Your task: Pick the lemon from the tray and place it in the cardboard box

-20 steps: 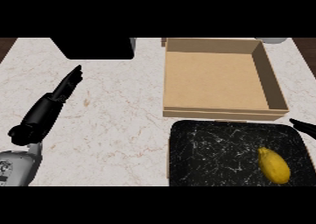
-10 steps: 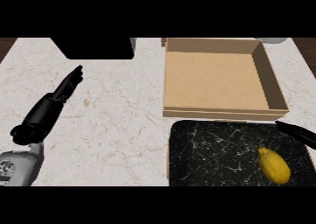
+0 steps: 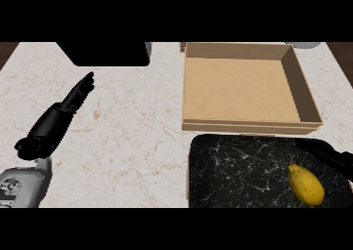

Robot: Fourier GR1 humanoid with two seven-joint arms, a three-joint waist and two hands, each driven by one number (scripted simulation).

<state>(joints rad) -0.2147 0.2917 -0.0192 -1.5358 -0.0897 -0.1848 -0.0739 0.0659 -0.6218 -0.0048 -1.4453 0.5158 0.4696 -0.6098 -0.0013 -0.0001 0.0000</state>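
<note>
marble counter, black tray, cardboard box, lemon

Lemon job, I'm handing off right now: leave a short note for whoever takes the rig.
Left hand: open, fingers straight, resting over the counter at left, holding nothing.
Right hand: at the right edge above the tray, close to the lemon but not on it; fingers look straight.
Lemon: lies in the tray's right part.
Cardboard box: open, nothing inside, just beyond the tray.
Done: nothing picked.
Left: grasp lemon, lift, place in box.
</note>
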